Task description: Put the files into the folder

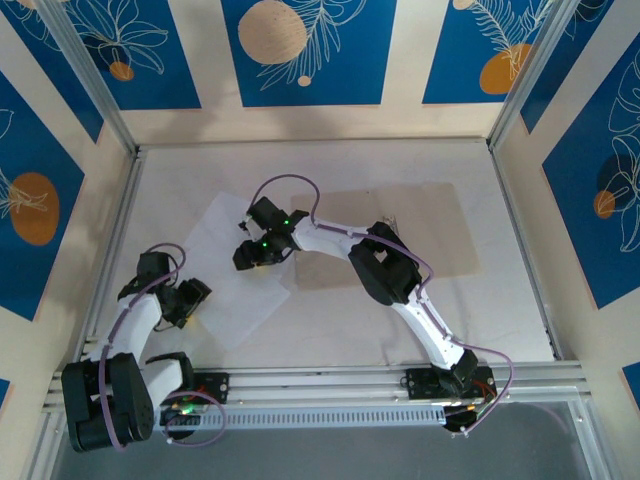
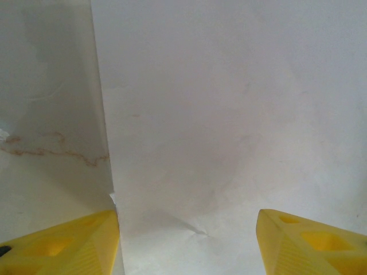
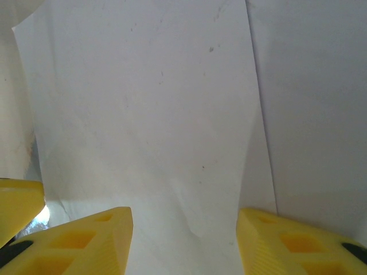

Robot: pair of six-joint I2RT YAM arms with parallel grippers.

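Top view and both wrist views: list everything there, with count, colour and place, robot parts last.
files: two, white, overlapping flat on the left half of the table, left of the folder
folder: one, tan, flat on the table, right of centre
table: one, whitish with faint brown veins, under everything
wall panels: several, blue with orange discs and white leaves, around the table
frame rail: one, silver, along the near edge, carrying both arm bases
left gripper: one, yellow fingers, open, above a sheet's edge at near left
right gripper: one, yellow fingers, open, reached across above the files
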